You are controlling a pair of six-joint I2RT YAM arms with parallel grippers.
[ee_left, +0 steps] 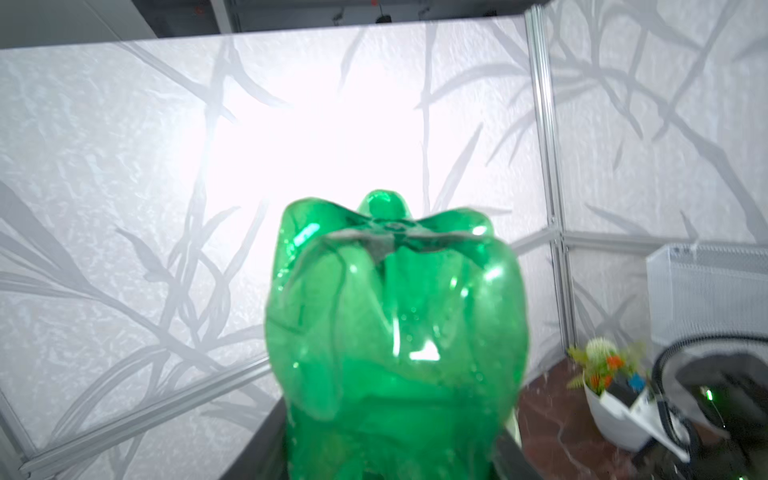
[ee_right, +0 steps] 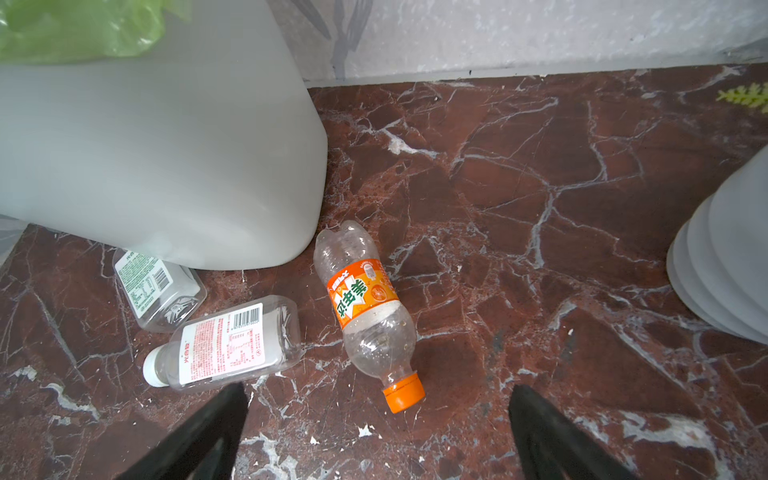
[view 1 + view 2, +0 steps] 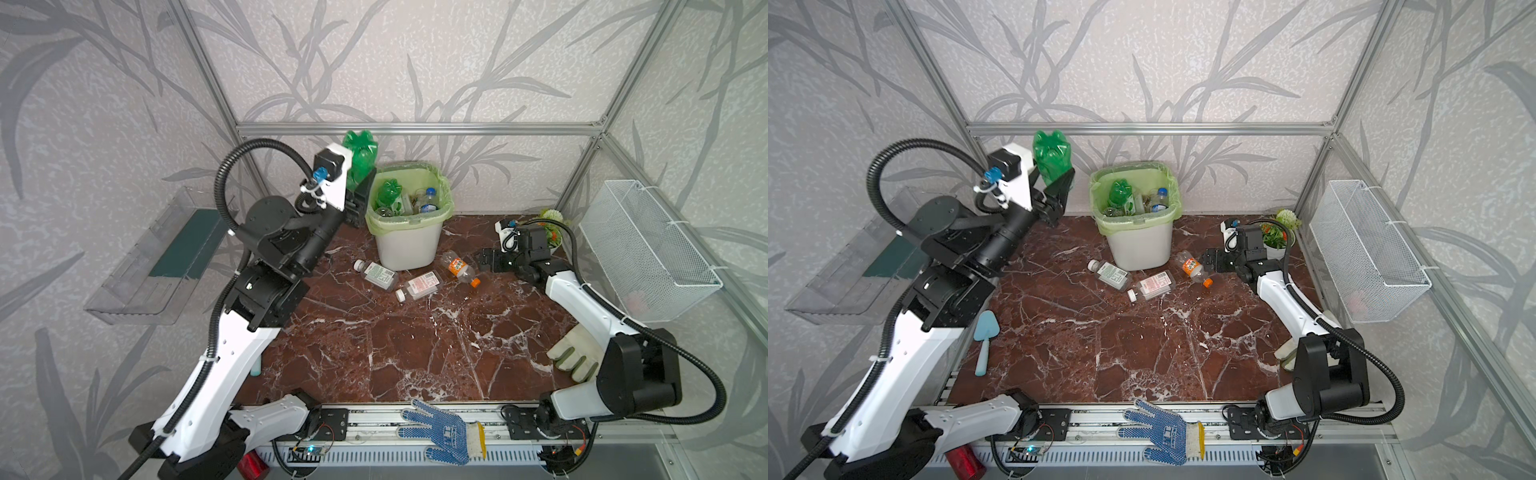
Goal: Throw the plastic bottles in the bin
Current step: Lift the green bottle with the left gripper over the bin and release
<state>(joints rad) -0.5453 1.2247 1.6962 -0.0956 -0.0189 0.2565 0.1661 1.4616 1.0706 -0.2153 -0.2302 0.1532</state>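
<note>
Blue dotted glove (image 3: 446,434) lies on the front rail (image 3: 374,419). Left gripper (image 3: 1054,178) is clamped on a green bottle (image 3: 1051,151), base up, raised just beside the bin (image 3: 409,249) at the worktop's (image 3: 415,353) far edge. Right gripper (image 3: 490,259), jaws spread wide and empty, hovers near the far right corner by an orange-labelled bottle (image 3: 459,268). A green-labelled bottle (image 3: 376,272) and a red-labelled bottle (image 3: 419,286) lie before the bin; other bottles (image 3: 428,199) sit inside it.

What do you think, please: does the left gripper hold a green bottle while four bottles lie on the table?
Only three bottles lie on the table, in both top views; the left gripper does hold a green bottle.
</note>
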